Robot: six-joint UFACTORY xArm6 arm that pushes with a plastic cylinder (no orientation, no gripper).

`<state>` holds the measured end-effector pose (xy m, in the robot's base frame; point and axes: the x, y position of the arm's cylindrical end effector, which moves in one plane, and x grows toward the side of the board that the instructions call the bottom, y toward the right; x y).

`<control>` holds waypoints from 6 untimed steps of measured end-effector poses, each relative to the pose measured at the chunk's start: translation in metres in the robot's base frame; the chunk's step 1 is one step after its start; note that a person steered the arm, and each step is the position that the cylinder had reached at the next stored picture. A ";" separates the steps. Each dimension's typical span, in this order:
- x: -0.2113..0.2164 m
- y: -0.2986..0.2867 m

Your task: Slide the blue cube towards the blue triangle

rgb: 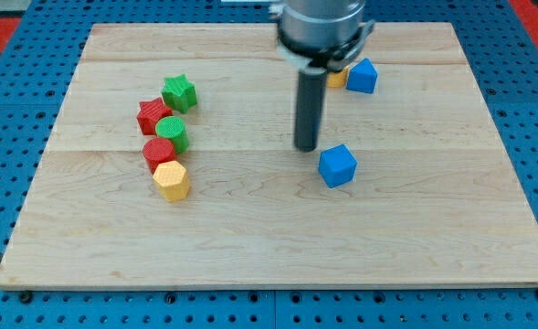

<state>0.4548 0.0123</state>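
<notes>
Tip (306, 148) near, blue cube (338, 165) lower-right

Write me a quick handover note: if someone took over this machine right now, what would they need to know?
My tip rests on the wooden board, just to the view's left of the blue cube and slightly above it, a small gap between them.
The blue triangle sits toward the view's top, beside a yellow block partly hidden by the arm.
Done: cube and triangle are apart, so nothing finished.
Left: get below the cube and push it up toward the triangle.
</notes>
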 end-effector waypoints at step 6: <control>-0.053 0.099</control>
